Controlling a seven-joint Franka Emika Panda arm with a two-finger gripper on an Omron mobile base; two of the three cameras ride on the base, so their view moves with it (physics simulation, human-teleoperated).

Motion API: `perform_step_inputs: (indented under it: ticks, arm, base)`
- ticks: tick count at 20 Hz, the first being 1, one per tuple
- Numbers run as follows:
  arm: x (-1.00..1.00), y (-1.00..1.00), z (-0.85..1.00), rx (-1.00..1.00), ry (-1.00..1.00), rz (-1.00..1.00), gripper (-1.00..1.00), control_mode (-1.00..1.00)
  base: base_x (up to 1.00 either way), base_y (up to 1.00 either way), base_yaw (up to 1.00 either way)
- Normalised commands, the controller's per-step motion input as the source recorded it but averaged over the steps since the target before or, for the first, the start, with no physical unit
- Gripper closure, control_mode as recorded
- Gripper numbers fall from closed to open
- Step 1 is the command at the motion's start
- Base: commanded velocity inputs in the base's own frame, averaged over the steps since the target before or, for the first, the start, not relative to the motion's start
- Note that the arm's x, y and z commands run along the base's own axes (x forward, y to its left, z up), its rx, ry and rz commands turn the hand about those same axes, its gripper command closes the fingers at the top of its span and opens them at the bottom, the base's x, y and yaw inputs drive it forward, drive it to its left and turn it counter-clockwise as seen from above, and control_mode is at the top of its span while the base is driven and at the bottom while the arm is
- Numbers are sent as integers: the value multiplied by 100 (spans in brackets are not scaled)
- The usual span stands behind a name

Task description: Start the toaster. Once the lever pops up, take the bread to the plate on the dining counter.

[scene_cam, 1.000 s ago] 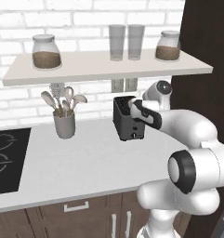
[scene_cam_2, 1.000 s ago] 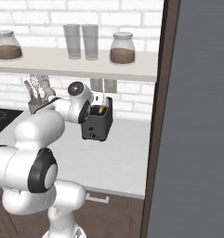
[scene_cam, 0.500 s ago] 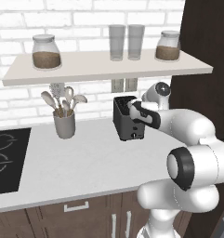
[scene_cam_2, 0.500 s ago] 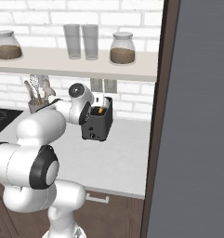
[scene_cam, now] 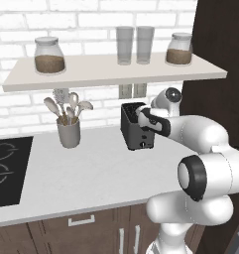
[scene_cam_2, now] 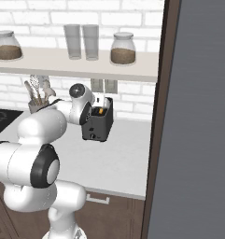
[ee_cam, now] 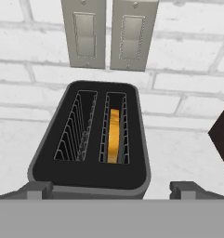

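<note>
The dark toaster [scene_cam: 135,130] stands on the grey-white worktop against the brick wall, also seen as the toaster [scene_cam_2: 98,125]. From above, the toaster [ee_cam: 90,174] shows two slots. The bread [ee_cam: 114,135], a tan-yellow slice, sits low in the right slot; the left slot holds nothing. None of the bread [scene_cam_2: 100,111] peeks out at the top. My gripper [ee_cam: 111,189] hovers open just above the toaster's near end, its fingertips [ee_cam: 37,188] spread wider than the body. The gripper [scene_cam: 142,119] is at the toaster's top right. The lever is hidden. The plate and dining counter are out of view.
A grey utensil cup [scene_cam: 69,132] stands left of the toaster. Close above hangs a shelf [scene_cam: 111,74] with jars and glasses. Two light switches [ee_cam: 108,35] sit behind the toaster. A black cooktop [scene_cam: 4,168] lies far left, and a dark tall cabinet [scene_cam_2: 198,116] blocks the right.
The hand has crept slightly closer over the toaster. The jaws have stayed open and the bread has not moved.
</note>
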Motion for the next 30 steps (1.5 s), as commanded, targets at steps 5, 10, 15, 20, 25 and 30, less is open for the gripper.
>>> perform_step_inputs:
  ticks: [5, 10, 15, 20, 25, 30]
  arm:
    - [0, 0, 0, 0, 0, 0, -100, -100]
    - [0, 0, 0, 0, 0, 0, -100, -100]
    - [0, 0, 0, 0, 0, 0, -100, -100]
    - [0, 0, 0, 0, 0, 0, -100, -100]
    - [0, 0, 0, 0, 0, 0, -100, -100]
    - [0, 0, 0, 0, 0, 0, -100, -100]
  base:
    - [0, 0, 0]
    - [0, 0, 0]
    - [0, 0, 0]
    - [0, 0, 0]
    - [0, 0, 0]
    - [0, 0, 0]
